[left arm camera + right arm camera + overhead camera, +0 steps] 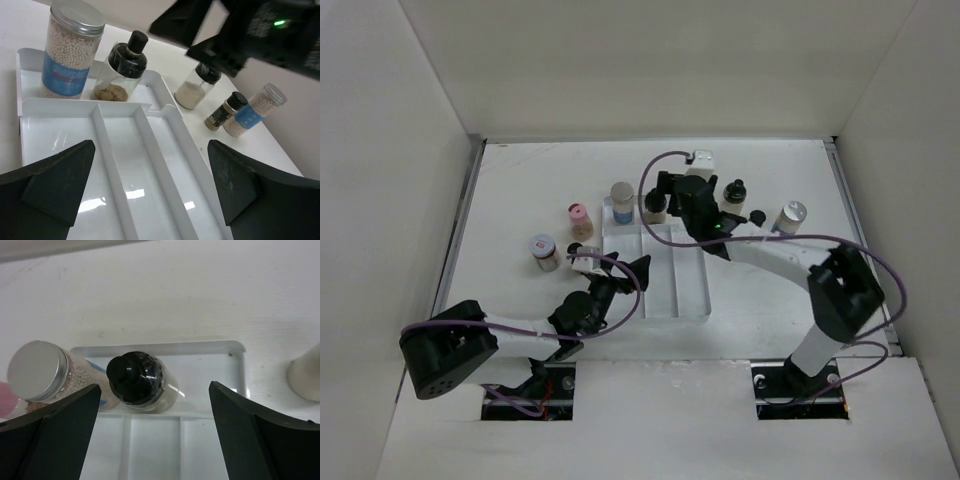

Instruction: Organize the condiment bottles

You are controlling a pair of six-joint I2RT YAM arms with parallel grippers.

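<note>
One black-capped bottle (135, 377) is set upright in the far compartment of the tray (210, 365), with the right fingers (55, 430) up and away, spread wide off it; left fingers (55, 185) are also wide.

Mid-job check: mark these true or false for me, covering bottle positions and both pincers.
1. Two jars stand in the tray's far compartment. True: the silver-capped jar and the black-capped jar.
2. The right pincer grips the black-capped jar. False: its jaws are open, clear of the jar.
3. The pink-capped bottle sits in the tray. False: it stands on the table, left of the tray.
4. The left pincer is open and holds nothing. True.
</note>
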